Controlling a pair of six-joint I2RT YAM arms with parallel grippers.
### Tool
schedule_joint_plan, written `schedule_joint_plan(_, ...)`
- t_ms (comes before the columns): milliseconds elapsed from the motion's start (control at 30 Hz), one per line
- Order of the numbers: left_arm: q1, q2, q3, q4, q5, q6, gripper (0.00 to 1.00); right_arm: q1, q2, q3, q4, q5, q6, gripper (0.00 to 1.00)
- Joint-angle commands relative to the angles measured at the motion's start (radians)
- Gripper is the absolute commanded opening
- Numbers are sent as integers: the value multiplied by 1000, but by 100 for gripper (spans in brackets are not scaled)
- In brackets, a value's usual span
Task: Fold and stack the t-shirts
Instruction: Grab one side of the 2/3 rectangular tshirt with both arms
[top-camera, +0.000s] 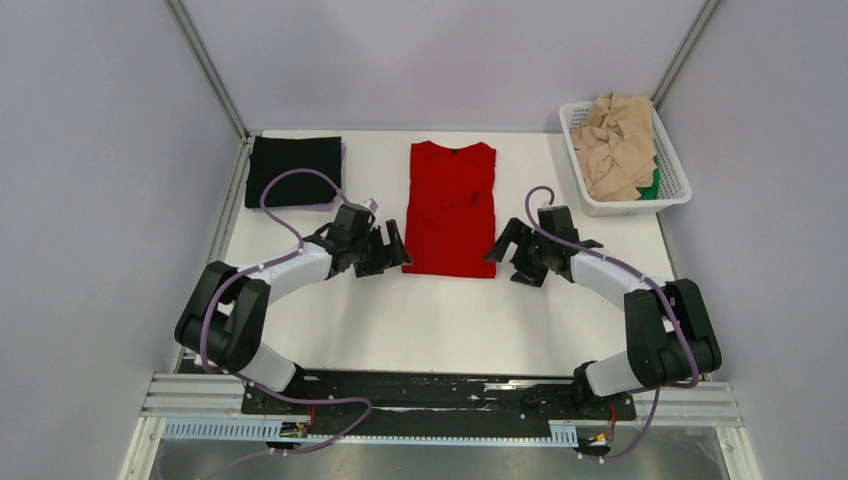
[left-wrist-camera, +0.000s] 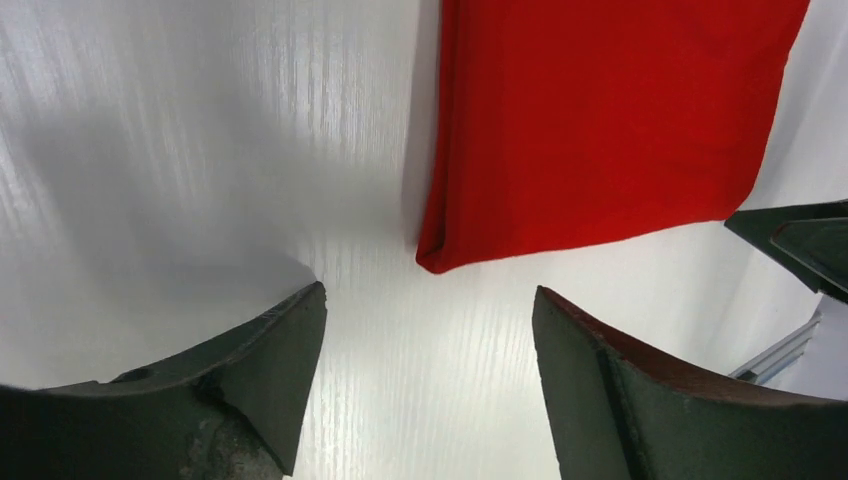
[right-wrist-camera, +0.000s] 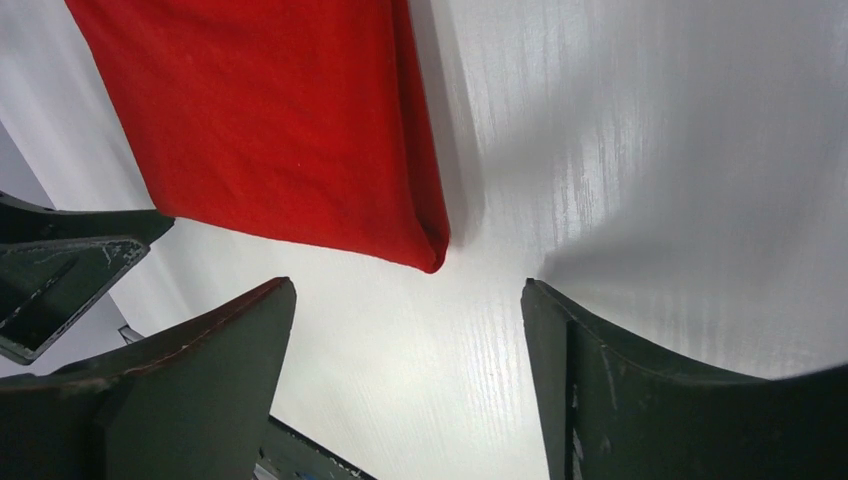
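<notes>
Likely limp and light, the red t-shirt wants pinching at its lower hem corners; left fingers and right fingers gape wide, empty

Bare table lay open from the near hem of the red t-shirt toward 6 o'clock. The left gripper sat with jaws spread just off the shirt's 7 o'clock corner, and the right gripper off its 5 o'clock corner, only tabletop between each one's fingers. A folded black t-shirt filled the table's 11 o'clock corner. A white basket heaped with beige t-shirts blocked 1 o'clock.
</notes>
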Motion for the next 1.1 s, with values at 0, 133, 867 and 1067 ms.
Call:
schedule_joint_plan(0,-5,54,9,130,41,-48,79,22,16,1,47,37,-13,78)
schedule_joint_plan(133,-6,112,19,151,59,-51,71,37,55,0,62,43,-10,63)
schedule_joint_plan(867,-18,161,3,3,-18,-22,41,88,188,-2,89,114,17,24)
schedule_joint_plan(1067,-41,150,5,-58,-59,-19,42,89,179,-24,84,115,17,14)
